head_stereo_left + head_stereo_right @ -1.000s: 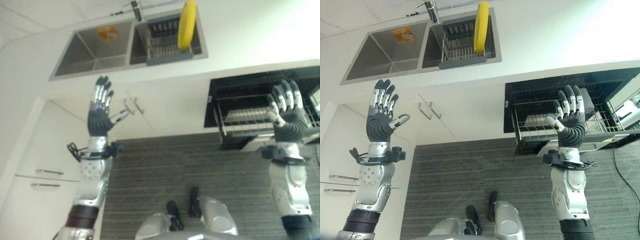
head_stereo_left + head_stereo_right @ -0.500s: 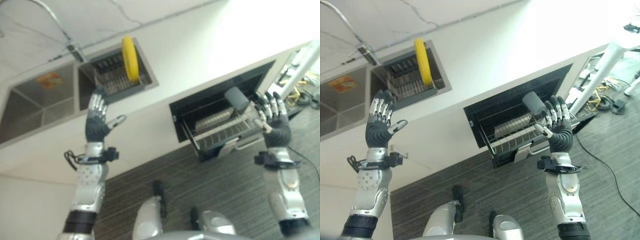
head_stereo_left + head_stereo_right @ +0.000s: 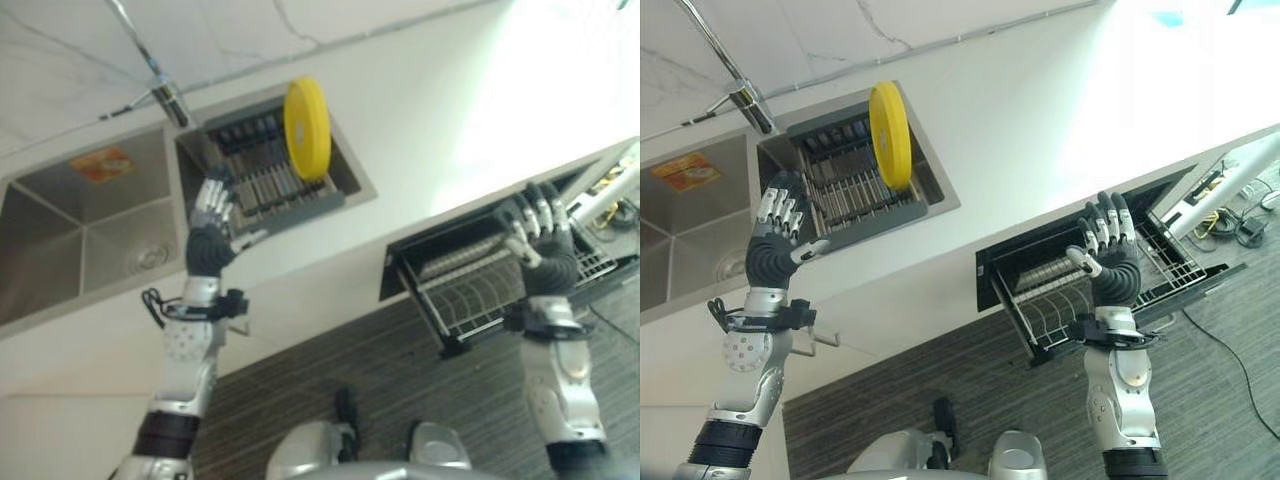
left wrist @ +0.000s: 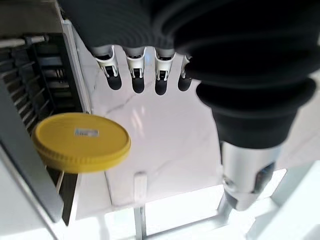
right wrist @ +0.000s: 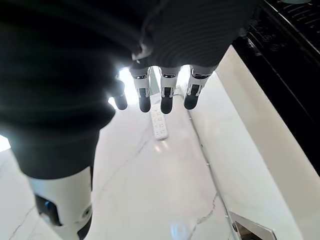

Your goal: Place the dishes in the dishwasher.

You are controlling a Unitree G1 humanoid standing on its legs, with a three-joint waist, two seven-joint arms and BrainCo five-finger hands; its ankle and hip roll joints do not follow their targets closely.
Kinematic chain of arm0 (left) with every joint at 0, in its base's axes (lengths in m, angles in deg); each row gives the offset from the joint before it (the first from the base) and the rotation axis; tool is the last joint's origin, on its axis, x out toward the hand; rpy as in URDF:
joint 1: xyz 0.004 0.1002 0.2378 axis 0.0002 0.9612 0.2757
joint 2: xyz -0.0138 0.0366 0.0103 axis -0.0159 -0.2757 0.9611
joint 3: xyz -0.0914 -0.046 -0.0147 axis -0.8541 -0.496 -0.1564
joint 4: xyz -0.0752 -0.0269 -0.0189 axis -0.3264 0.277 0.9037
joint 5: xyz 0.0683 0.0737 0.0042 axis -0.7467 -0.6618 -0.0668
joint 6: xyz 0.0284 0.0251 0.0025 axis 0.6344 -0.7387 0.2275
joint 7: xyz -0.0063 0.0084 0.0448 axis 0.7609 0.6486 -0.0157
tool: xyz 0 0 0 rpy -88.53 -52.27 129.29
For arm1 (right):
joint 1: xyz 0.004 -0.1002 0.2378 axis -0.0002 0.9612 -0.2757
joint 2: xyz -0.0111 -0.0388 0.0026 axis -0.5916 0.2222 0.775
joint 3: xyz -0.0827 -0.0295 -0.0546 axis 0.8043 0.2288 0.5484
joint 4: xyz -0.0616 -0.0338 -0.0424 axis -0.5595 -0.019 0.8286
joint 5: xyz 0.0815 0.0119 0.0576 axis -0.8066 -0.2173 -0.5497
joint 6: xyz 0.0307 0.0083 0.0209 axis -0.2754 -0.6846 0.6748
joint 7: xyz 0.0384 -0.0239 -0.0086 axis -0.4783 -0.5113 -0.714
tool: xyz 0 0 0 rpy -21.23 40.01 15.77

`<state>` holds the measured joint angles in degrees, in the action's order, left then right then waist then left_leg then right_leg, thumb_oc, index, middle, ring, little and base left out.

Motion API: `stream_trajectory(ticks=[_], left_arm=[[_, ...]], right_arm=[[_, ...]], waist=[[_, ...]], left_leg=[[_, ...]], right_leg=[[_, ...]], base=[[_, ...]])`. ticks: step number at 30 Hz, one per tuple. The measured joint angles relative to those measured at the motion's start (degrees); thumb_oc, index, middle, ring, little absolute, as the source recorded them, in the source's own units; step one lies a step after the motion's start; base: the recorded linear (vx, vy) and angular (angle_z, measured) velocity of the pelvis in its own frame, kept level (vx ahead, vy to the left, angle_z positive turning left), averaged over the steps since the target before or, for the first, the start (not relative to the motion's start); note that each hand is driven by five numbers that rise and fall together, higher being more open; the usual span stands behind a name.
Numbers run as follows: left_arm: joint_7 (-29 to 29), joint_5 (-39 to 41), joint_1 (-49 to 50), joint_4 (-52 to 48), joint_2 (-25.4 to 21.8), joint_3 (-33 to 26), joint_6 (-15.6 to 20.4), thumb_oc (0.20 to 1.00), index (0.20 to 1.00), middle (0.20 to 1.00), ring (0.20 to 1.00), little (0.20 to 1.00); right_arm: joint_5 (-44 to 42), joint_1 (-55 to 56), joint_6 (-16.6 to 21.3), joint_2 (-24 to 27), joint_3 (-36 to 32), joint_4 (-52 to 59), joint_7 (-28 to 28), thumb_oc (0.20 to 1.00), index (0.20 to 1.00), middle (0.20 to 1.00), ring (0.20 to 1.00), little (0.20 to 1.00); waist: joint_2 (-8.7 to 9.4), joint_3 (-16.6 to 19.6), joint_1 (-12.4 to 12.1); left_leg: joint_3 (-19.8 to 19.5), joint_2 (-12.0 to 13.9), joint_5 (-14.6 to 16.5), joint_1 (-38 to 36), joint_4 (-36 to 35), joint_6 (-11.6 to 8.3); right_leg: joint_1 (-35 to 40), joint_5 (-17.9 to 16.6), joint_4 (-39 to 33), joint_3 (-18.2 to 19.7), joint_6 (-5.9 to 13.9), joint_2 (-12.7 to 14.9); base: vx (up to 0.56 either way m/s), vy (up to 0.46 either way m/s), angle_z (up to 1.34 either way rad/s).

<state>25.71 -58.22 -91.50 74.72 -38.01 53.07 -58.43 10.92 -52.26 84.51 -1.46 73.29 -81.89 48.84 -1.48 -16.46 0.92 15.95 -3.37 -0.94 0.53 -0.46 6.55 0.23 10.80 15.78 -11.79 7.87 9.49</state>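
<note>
- White counter [image 3: 430, 90] runs across the upper part of the left eye view, with a steel double sink [image 3: 90, 230] set into it at upper left and grey striped floor [image 3: 330, 350] along the bottom.
- A yellow plate [image 3: 307, 129] stands on edge in a dark dish rack [image 3: 265, 185] in the sink's right basin, top centre of the frame.
- At centre left the left hand [image 3: 207, 235] is raised before the sink, fingers straight and spread, holding nothing.
- At centre right the right hand [image 3: 545, 240] is lifted likewise, fingers straight and empty, in front of the dishwasher's pulled-out wire rack [image 3: 470, 295].
- Right eye view: the same layout, with the plate upper centre, the wire rack right of centre, and a faucet [image 3: 725, 65] at top left.
- Left wrist view: straight fingers [image 4: 136, 75] at the top, the yellow plate at middle left, apart from them.
- Right wrist view: straight fingers [image 5: 167, 90] in front of the marbled wall, with the dark dishwasher opening [image 5: 285, 55] at upper right.
</note>
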Motion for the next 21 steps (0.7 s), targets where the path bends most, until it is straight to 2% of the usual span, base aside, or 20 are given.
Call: stream_trajectory(ticks=[1, 3, 5, 10, 12, 13, 14, 15, 16, 17, 18, 19, 20, 21], left_arm=[[1.0, 0.5, 0.8, -1.5, -0.5, -0.4, 0.3, 1.0, 1.0, 1.0, 1.0, 1.0], [2.2, 1.0, 1.4, -5.0, -1.1, -0.3, 0.6, 1.0, 1.0, 1.0, 1.0, 1.0], [2.2, 1.3, 2.3, -6.5, -1.9, -0.4, 2.0, 1.0, 1.0, 1.0, 1.0, 1.0], [2.4, 1.5, 3.8, -6.4, -1.2, -0.7, 3.8, 1.0, 1.0, 1.0, 1.0, 1.0], [2.4, 1.5, 4.0, -6.4, -0.4, -0.6, 4.4, 1.0, 1.0, 1.0, 1.0, 1.0], [2.4, 1.5, 3.6, -6.4, -0.3, -0.5, 4.4, 1.0, 1.0, 1.0, 1.0, 1.0], [2.4, 1.5, 2.7, -6.3, -0.8, -0.7, 4.5, 1.0, 1.0, 1.0, 1.0, 1.0], [2.3, 1.5, 3.9, -6.3, -0.6, -0.7, 4.7, 1.0, 1.0, 1.0, 1.0, 1.0], [2.5, 1.5, 4.4, -6.2, -0.4, -0.7, 5.0, 1.0, 1.0, 1.0, 1.0, 1.0], [2.4, 1.5, 4.4, -6.1, -0.4, -0.9, 5.1, 1.0, 1.0, 1.0, 1.0, 1.0], [2.2, 1.4, 4.7, -6.1, -0.5, -2.3, 5.6, 1.0, 1.0, 1.0, 1.0, 1.0], [1.9, 1.5, 4.7, -6.0, -0.5, -2.7, 5.7, 1.0, 1.0, 1.0, 1.0, 1.0], [1.9, 1.4, 4.0, -5.5, -0.2, -2.5, 5.8, 1.0, 1.0, 1.0, 1.0, 1.0], [2.0, 1.3, 2.3, -4.3, 0.7, -2.0, 5.8, 1.0, 1.0, 1.0, 1.0, 1.0]], right_arm=[[0.0, -0.6, 0.0, 0.0, 0.3, 0.1, -0.2, 1.0, 1.0, 1.0, 1.0, 1.0], [0.0, -1.0, 0.0, 0.7, 0.5, 0.9, -0.4, 1.0, 1.0, 1.0, 1.0, 1.0], [0.0, -1.2, 0.0, 1.7, 2.2, 0.8, -0.7, 1.0, 1.0, 1.0, 1.0, 1.0], [-0.1, -1.4, 0.0, 1.9, 2.4, 0.7, -0.9, 1.0, 1.0, 1.0, 1.0, 1.0], [0.0, -1.0, 0.0, 2.4, 2.4, 0.8, -1.1, 1.0, 1.0, 1.0, 1.0, 1.0], [0.0, -0.4, 0.0, 2.7, 2.4, 0.8, -1.1, 1.0, 1.0, 1.0, 1.0, 1.0], [0.4, -0.2, 0.1, 2.5, 2.3, 0.1, -1.1, 1.0, 1.0, 1.0, 1.0, 1.0], [0.6, -0.4, 0.0, 2.6, 2.1, -1.4, -1.1, 1.0, 1.0, 1.0, 1.0, 1.0], [0.3, -0.2, 0.1, 2.7, 1.5, -2.3, -1.1, 1.0, 1.0, 1.0, 1.0, 1.0], [0.3, -0.3, 0.1, 2.8, 1.3, -3.3, -1.2, 1.0, 1.0, 1.0, 1.0, 1.0], [0.4, -0.4, -0.1, 2.9, 1.2, -3.7, -1.7, 1.0, 1.0, 1.0, 1.0, 1.0], [0.4, -0.1, -0.1, 2.7, 1.0, -3.0, -1.7, 1.0, 1.0, 1.0, 1.0, 1.0], [0.4, 0.2, -0.2, 2.8, -0.3, -2.3, -1.9, 1.0, 1.0, 1.0, 1.0, 1.0], [0.2, 1.2, 0.0, 2.6, -2.1, -1.5, -1.3, 1.0, 1.0, 1.0, 1.0, 1.0]], waist=[[0.28, 0.3, -1.0], [0.78, 0.6, -1.1], [0.58, 0.9, -1.5], [-0.7, 1.8, -1.5], [-1.24, 2.2, -1.3], [-1.2, 2.3, -1.1], [0.68, 2.2, -1.0], [2.07, 2.2, -2.1], [1.74, 2.3, -1.2], [1.15, 2.7, -1.1], [0.01, 2.8, -1.1], [-0.1, 2.7, -0.2], [-1.05, 2.7, 1.5], [-1.21, 2.8, 3.1]], left_leg=[[1.7, 0.7, -0.2, 0.7, -0.2, -0.24], [2.2, 1.1, -0.4, 2.1, 0.6, -0.5], [3.1, 1.9, -0.7, 2.1, 0.7, -1.06], [2.0, 3.2, -1.5, 2.3, 0.3, -2.94], [1.8, 3.9, -2.8, 2.6, 0.8, -3.61], [0.9, 4.2, -3.2, 3.0, 1.6, -4.24], [-1.0, 4.7, -3.4, 8.6, 11.0, -4.76], [-4.6, 5.9, -3.0, 14.6, 23.9, -7.32], [-7.8, 7.7, -0.6, 16.5, 29.4, -8.89], [-10.4, 9.1, 0.5, 15.7, 27.1, -9.52], [-13.1, 13.5, 1.1, 12.3, 16.7, -10.12], [-12.6, 15.5, 1.1, 10.6, 10.9, -10.11], [-10.0, 17.2, 1.1, 9.0, 7.8, -10.09], [-4.3, 17.7, 1.1, 7.5, 6.5, -10.09]], right_leg=[[-1.3, -0.7, -0.1, -2.1, -0.29, -0.1], [-1.8, -1.4, -2.5, -4.7, -1.07, -0.2], [-1.6, -2.0, -3.9, -4.8, -1.77, -0.6], [-0.8, -3.3, -6.1, -4.9, -3.4, -2.7], [-0.4, -3.3, -5.2, -5.6, -4.12, -3.7], [-0.9, -2.5, -3.9, -5.9, -5.11, -3.7], [-2.7, 0.1, -2.0, -5.6, -7.0, -2.4], [-2.4, -0.7, -1.4, -4.4, -7.74, -1.8], [-1.4, -1.0, -1.6, -4.1, -6.44, -2.4], [-1.5, -0.7, -1.3, -2.4, -5.47, -3.2], [-2.3, -0.3, -0.2, -0.6, -5.4, -4.3], [-3.2, 0.6, 1.5, 0.1, -5.43, -4.3], [-3.1, 1.0, 2.4, -0.1, -5.19, -3.7], [-2.2, 1.0, 2.4, -1.8, -4.85, -2.1]], base=[[-0.08, 0.01, -0.79], [-0.07, -0.018, -0.35], [-0.08, -0.078, -0.15], [-0.06, -0.082, 0.01], [-0.06, -0.103, 0.17], [0.0, 0.014, 0.47], [0.08, 0.243, 0.19], [0.22, 0.582, -0.07], [0.33, 0.71, -0.51], [0.36, 0.696, -0.77], [0.3, 0.563, -0.79], [0.25, 0.516, -0.59], [0.2, 0.399, 0.03], [0.17, 0.269, 0.45]])
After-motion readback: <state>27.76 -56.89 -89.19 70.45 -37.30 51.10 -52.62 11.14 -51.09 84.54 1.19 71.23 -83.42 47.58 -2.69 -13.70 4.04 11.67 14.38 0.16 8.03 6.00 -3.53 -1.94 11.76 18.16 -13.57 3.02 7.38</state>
